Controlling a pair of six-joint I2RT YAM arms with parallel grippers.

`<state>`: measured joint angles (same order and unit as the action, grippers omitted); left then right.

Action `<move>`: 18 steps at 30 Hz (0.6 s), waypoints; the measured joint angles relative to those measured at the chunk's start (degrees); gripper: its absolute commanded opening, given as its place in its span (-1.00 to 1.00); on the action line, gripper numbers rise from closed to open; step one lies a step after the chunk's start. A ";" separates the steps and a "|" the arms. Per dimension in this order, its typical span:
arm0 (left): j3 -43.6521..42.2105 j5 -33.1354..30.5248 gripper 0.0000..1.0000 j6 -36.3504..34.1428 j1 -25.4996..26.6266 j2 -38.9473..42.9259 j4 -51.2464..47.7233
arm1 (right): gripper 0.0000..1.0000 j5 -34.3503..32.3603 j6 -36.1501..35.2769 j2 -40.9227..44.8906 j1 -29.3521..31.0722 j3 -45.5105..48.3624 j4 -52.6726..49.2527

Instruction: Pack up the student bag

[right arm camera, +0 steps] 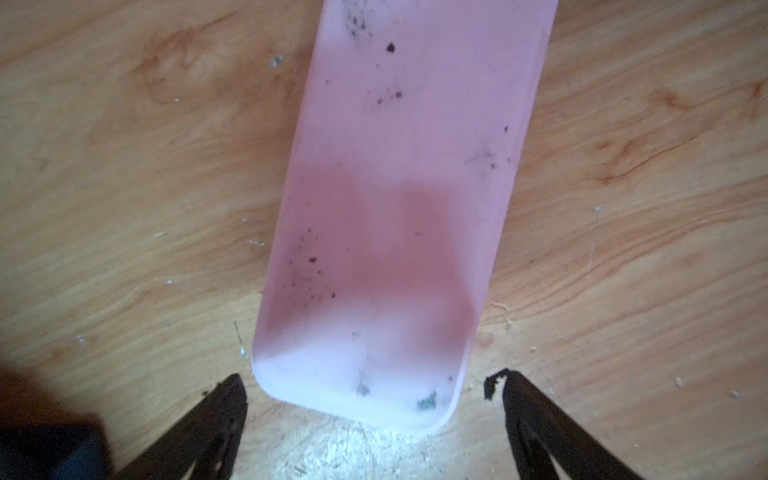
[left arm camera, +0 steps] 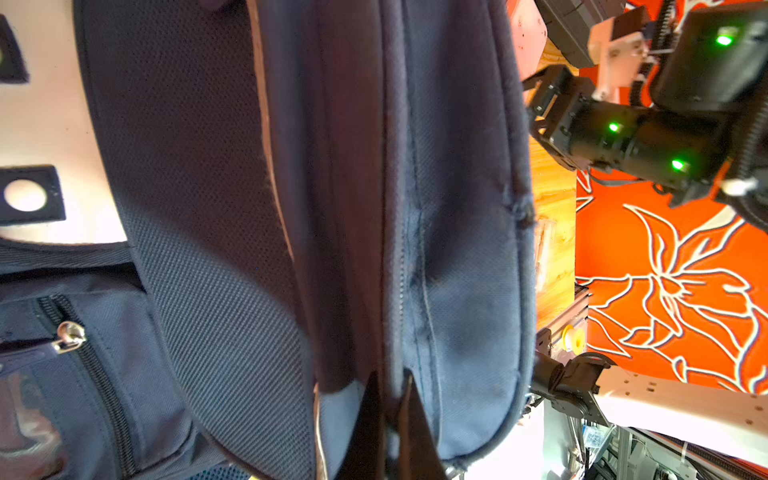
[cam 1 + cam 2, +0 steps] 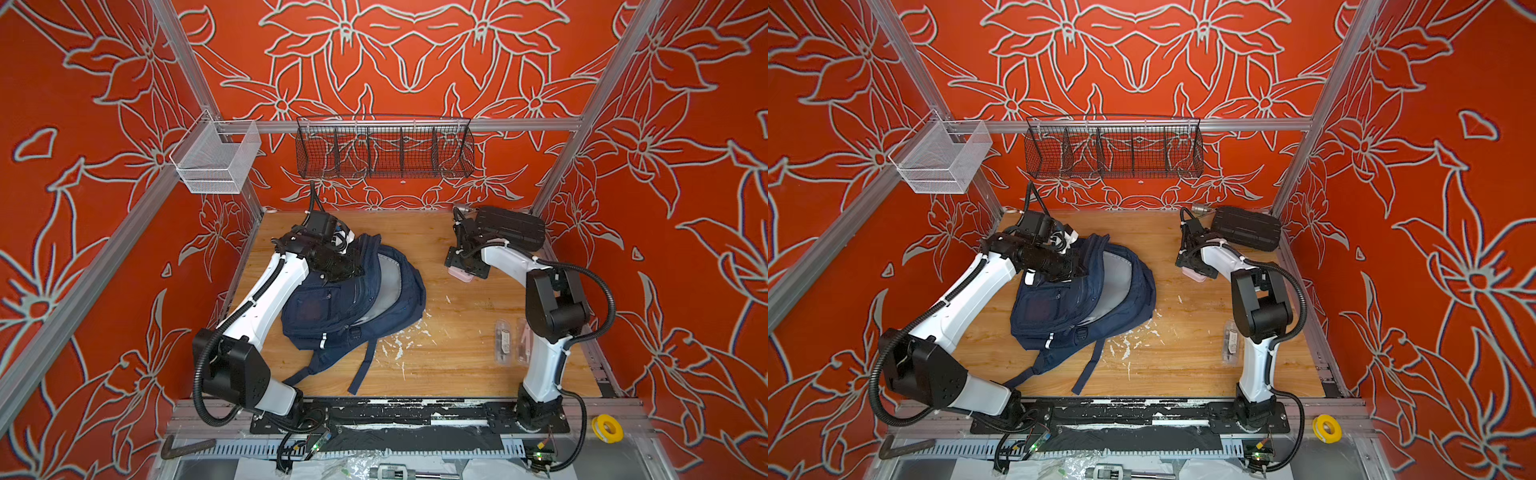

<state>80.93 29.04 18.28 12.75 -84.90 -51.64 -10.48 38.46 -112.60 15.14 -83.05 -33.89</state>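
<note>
The student bag [image 3: 316,311] [image 3: 1050,307], a navy backpack, lies on the left half of the wooden table with its main compartment gaping and grey lining [image 3: 390,282] showing. My left gripper [image 3: 347,270] [image 2: 392,399] is at the bag's far upper edge, shut on a fold of its navy fabric [image 2: 208,166]. On the right, a flat pink case [image 1: 395,208] [image 3: 462,276] lies on the table. My right gripper [image 1: 368,376] [image 3: 467,266] hangs just over its near end, open, with one finger on each side and not touching it.
A black ribbed hard case [image 3: 509,228] sits at the back right corner. Two clear plastic packets [image 3: 503,343] lie beside the right arm. A black wire basket [image 3: 384,151] hangs on the rear rail and a white mesh basket [image 3: 216,160] on the left side rail. A yellow tape roll [image 3: 607,428] rests outside the table.
</note>
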 measured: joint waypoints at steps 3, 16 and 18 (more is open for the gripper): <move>0.00 0.00 -1.00 -0.02 0.00 0.00 0.00 | 0.94 0.31 1.73 -1.31 -0.76 -0.20 0.24; 0.02 0.72 -1.00 0.20 0.00 -0.87 0.31 | 0.94 1.84 4.68 -4.09 -1.38 -0.48 6.71; 0.02 0.72 -1.00 0.22 0.00 -0.87 0.31 | 0.94 1.92 4.68 -4.85 -1.42 -1.36 6.27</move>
<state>80.95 29.76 18.50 12.75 -85.78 -51.33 -8.56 43.13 -117.45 13.72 -84.40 -27.62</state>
